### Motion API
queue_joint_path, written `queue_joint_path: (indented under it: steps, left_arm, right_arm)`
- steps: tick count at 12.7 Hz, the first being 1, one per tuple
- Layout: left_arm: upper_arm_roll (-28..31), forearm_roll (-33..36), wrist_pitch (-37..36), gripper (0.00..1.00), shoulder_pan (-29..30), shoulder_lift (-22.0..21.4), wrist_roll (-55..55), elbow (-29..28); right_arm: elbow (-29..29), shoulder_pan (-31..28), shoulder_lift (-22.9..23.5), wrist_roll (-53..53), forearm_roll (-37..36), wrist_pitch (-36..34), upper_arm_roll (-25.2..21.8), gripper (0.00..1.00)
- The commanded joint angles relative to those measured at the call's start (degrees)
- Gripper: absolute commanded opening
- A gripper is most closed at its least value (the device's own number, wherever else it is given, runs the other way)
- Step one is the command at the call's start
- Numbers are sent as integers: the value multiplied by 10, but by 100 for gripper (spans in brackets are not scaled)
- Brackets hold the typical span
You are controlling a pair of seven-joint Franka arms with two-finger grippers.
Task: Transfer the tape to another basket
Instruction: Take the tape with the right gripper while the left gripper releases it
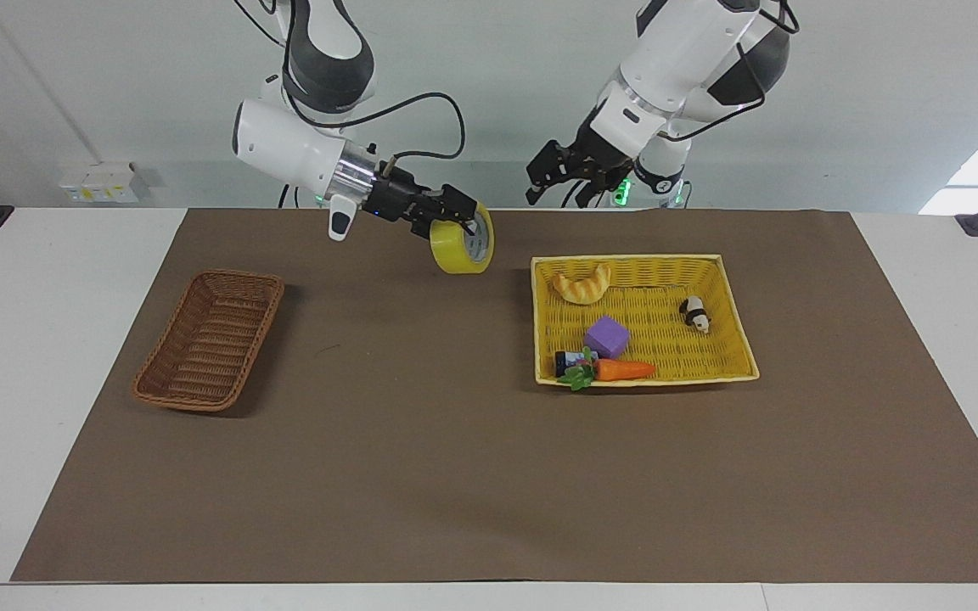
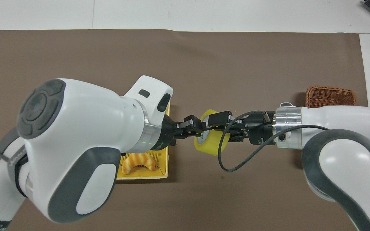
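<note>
Right tool [image 1: 465, 222] clamped on the yellow tape roll [image 1: 461, 248], which hangs in the air over bare brown mat [image 1: 421, 441], between the wicker basket [image 1: 209, 339] toward the right arm's end of the surface and the yellow basket [image 1: 735, 339] toward the left arm's end. Left tool [image 1: 559, 178], fingers spread and holding nothing, raised over the mat near the yellow basket, clear of the roll. Yellow basket contents: croissant [image 1: 582, 283], purple cube [image 1: 607, 336], carrot [image 1: 621, 370], small dark can, small panda figure [image 1: 694, 313].
</note>
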Motion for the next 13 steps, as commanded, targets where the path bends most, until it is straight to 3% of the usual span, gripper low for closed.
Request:
queue_joint_path:
  steps: [1,4,6,8,11,13]
  left_arm:
    - [-3,53,-33,100,47,-8,23,-2]
    - [-2,69,-58,100,132,-5,165,-2]
    - [-2,97,-64,100,180,-3,248,-2]
    - [-2,132,-80,100,215,-2,325,0]
    - [-2,176,-129,100,250,5,437,26]
    - [-2,215,-156,100,251,11,446,54]
  right_arm:
    - [-5,-38,-4,-16,-41,-1,3,0]
    - [-3,-147,3,-52,-148,-63,2,0]
    - [5,-223,9,-126,-285,-103,3,0]
    - [7,-255,12,-188,-419,-100,3,0]
    - [35,-272,58,-274,-541,-77,0,0]
    - [39,-277,75,-342,-636,-36,0,0]
